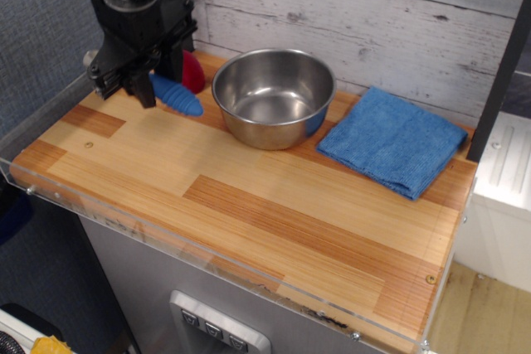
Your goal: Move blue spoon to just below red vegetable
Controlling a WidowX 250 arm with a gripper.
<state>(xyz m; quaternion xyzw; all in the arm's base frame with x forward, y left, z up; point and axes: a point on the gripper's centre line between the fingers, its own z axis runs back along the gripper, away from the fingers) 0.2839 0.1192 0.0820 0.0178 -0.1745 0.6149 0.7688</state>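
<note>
Blue spoon (pixel 176 94) sits clamped in the tool (pixel 137 80) at the far left of the worktop (pixel 274 205), its ribbed handle poking out to the right and low over the wood — whether it touches the boards I can't tell. The tool is closed around the spoon's middle, and the metal end shows only as a grey bit at the left edge. The red vegetable (pixel 193 71) peeps out just behind the handle, partly hidden by the arm. That puts the spoon on its near side, roughly where it is wanted — so I'd judge setting it down and letting go is what remains. The steel bowl (pixel 274 97) stands just right, the blue cloth (pixel 392 142) further right.
</note>
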